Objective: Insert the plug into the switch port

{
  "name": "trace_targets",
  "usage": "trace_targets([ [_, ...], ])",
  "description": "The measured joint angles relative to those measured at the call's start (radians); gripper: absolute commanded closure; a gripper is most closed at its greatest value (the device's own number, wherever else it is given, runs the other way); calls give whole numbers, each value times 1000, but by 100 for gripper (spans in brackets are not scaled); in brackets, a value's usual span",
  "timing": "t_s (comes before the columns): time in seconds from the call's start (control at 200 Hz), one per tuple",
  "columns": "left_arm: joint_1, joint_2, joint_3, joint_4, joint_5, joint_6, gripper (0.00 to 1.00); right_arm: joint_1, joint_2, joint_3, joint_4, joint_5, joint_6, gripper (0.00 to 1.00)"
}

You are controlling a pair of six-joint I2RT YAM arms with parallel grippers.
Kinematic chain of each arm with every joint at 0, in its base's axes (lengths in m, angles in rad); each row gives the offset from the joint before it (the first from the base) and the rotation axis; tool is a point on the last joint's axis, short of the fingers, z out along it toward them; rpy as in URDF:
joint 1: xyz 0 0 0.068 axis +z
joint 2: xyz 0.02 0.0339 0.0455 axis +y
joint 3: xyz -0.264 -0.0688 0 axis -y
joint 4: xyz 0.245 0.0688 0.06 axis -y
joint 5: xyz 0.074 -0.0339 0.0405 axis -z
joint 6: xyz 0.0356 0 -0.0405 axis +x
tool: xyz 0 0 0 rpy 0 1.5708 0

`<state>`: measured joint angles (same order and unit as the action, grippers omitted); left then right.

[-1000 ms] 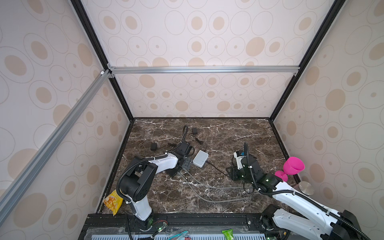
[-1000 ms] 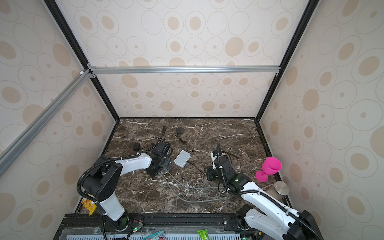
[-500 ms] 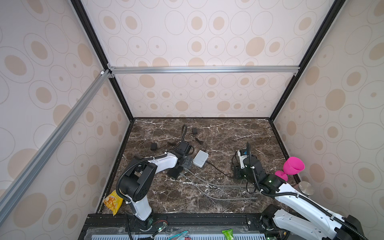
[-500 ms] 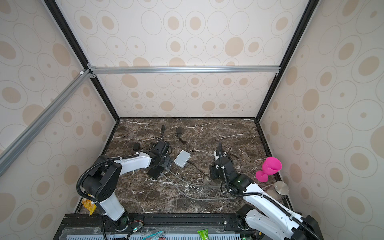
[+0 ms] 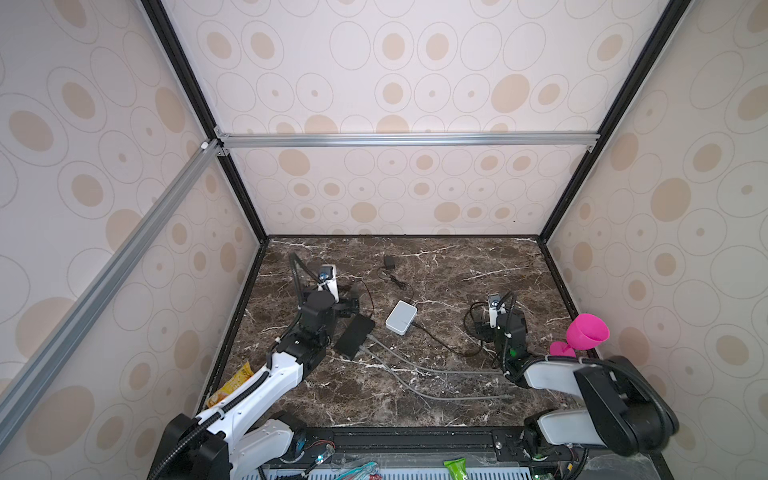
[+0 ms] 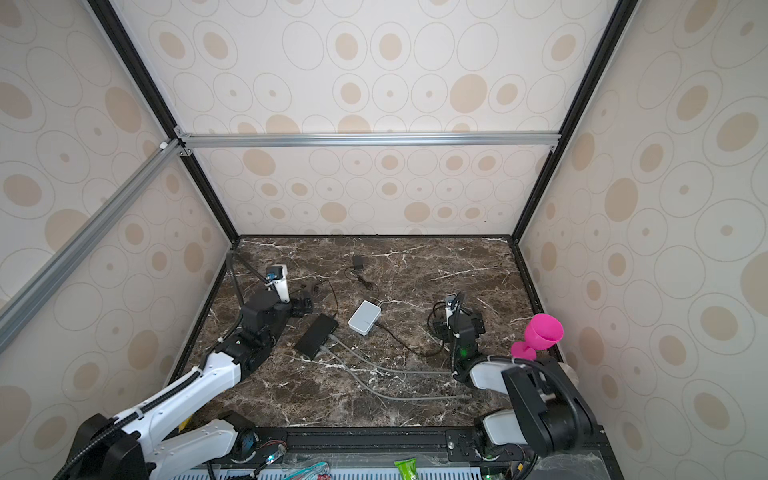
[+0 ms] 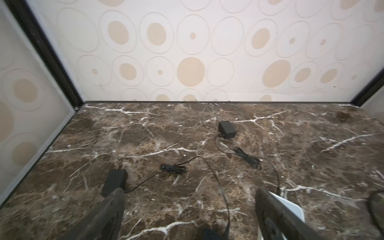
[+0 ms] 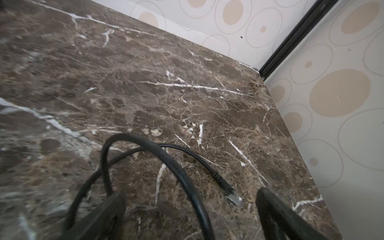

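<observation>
In both top views the flat black switch [image 5: 354, 336] [image 6: 316, 336] lies on the marble left of centre, with two grey cables [image 5: 415, 368] running from its near edge. My left gripper [image 5: 350, 306] [image 7: 189, 192] hovers just behind it, open and empty. My right gripper [image 5: 480, 324] [image 8: 190, 196] is open over a looped black cable [image 8: 166, 158]. That cable's clear-tipped plug [image 8: 233, 198] lies loose on the marble beside one finger [image 8: 274, 207], touching neither finger. The switch's far edge just shows at the bottom of the left wrist view; the switch is out of the right wrist view.
A white box [image 5: 401, 318] [image 7: 293, 207] sits right of the switch with a black lead running toward my right gripper. Two black power adapters [image 7: 227, 129] [image 7: 115, 182] with thin leads lie behind. A pink goblet [image 5: 587, 332] stands by the right wall, a yellow packet [image 5: 232, 380] front left.
Both grippers have opened wide. My right gripper has drifted slightly right and back, and both arms have changed posture. The plug lies free on the marble.
</observation>
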<state>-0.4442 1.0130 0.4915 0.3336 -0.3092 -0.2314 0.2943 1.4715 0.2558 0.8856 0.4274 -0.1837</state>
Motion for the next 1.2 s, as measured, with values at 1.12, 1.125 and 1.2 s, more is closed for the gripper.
trace_targets([
  [1.12, 356, 563, -325, 1123, -85, 251, 2, -171, 87, 131, -9, -88, 176, 0],
  [1.125, 359, 563, -320, 1120, -80, 252, 2, -171, 87, 131, -10, -88, 176, 0],
  [1.2, 373, 567, -286, 1090, -43, 230, 2, -171, 87, 131, -10, -90, 175, 0],
])
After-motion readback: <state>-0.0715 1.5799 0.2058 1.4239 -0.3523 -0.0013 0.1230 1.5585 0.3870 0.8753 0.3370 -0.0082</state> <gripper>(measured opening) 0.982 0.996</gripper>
